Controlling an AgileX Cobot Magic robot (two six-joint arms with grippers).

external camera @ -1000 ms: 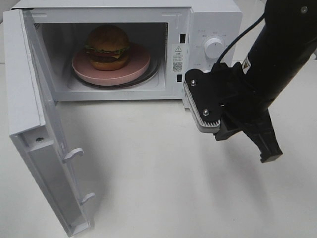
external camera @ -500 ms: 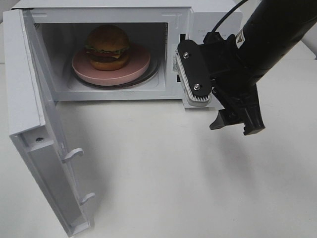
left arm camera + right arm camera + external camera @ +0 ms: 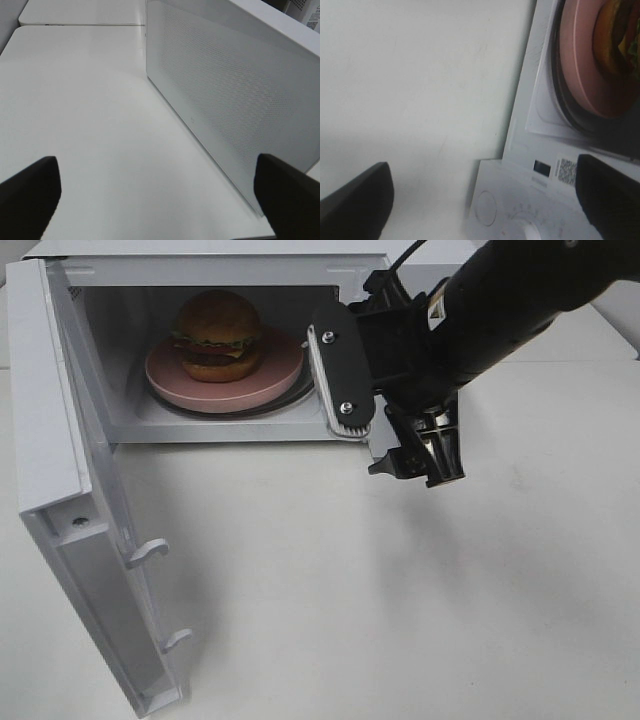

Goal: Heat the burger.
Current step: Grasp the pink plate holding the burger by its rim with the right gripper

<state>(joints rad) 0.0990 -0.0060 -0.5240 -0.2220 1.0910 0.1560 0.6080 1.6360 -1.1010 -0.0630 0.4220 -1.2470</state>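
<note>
The burger [image 3: 218, 335] sits on a round pink plate [image 3: 280, 375] inside the open microwave [image 3: 230, 260]; both also show in the right wrist view, burger [image 3: 615, 35] and plate [image 3: 580, 60]. My right gripper [image 3: 415, 472] hangs in front of the microwave's control panel, to the right of the cavity, open, with nothing between its fingers [image 3: 355, 200]. The left gripper [image 3: 160, 200] is outside the high view. In its wrist view it stands open and empty on the outer side of the microwave door [image 3: 240, 100].
The microwave door [image 3: 90, 540] is swung wide open to the left, reaching toward the table's front edge. The dial [image 3: 525, 227] shows in the right wrist view. The white table [image 3: 350, 610] lies in front of the microwave.
My right gripper stayed open. The right arm swung left and back toward the microwave, now covering the control panel. Burger, plate and door have not moved.
</note>
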